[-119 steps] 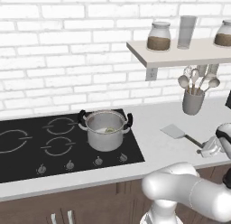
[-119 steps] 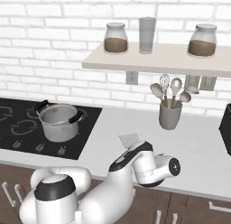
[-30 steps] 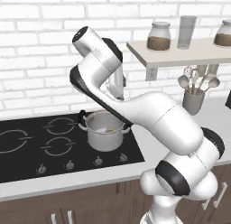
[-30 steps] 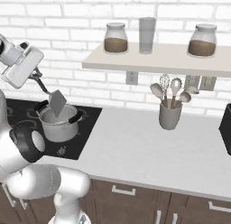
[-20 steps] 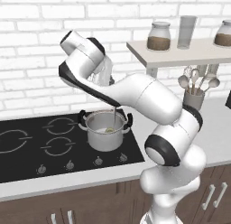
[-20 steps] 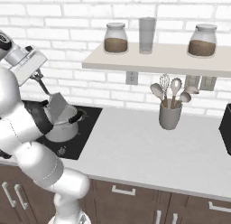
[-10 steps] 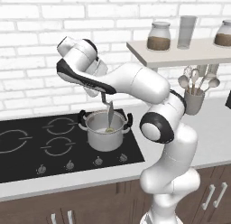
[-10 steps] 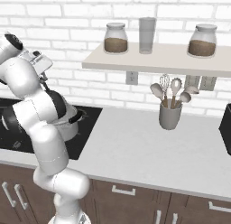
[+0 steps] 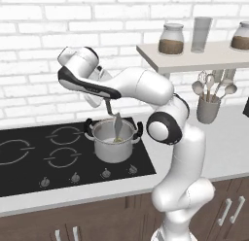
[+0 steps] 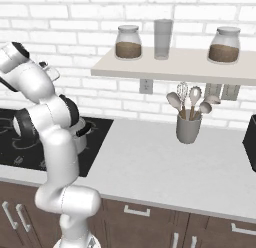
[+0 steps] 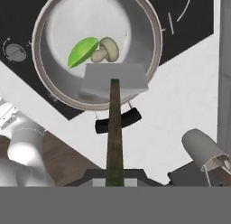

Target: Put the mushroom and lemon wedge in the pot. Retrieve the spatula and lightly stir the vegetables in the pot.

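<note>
Spatula (image 11: 114, 83) hangs blade-down inside the pot (image 9: 115, 140) on the hob, its handle clamped in the closed gripper (image 11: 114, 175), just beside the mushroom (image 11: 106, 49) and lemon wedge (image 11: 82, 51); too wide a stir could catch the rim and shove the pot off its burner
</note>
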{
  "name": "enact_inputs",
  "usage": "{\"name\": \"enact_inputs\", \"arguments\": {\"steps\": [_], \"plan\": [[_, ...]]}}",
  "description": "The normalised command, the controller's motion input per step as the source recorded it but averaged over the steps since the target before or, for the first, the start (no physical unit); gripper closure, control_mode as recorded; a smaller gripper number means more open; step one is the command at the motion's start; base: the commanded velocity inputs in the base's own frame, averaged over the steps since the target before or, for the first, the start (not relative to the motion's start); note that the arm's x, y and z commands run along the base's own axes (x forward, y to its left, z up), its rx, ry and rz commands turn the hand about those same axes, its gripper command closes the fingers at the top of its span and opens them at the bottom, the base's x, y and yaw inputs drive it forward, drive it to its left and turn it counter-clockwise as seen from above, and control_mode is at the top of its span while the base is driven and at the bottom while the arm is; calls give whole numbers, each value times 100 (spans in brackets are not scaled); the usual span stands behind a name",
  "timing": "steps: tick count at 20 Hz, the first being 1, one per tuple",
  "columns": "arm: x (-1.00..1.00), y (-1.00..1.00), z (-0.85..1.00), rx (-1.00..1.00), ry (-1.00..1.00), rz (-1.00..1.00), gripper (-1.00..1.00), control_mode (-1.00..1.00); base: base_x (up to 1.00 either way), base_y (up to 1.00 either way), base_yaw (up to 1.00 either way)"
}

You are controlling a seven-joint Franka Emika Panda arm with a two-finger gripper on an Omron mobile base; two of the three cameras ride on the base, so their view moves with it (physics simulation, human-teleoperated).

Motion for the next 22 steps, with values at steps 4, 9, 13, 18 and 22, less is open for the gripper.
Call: {"name": "enact_inputs", "arguments": {"steps": [4,9,13,18,22], "plan": [[28,0,-8,0,0,0,100,-100,0,0,0],[-1,-1,-25,0,0,0,100,-100,0,0,0],[0,-6,-32,0,0,0,100,-100,0,0,0],[0,-2,-38,0,0,0,100,-100,0,0,0],[0,0,-42,0,0,0,100,-100,0,0,0]]}}
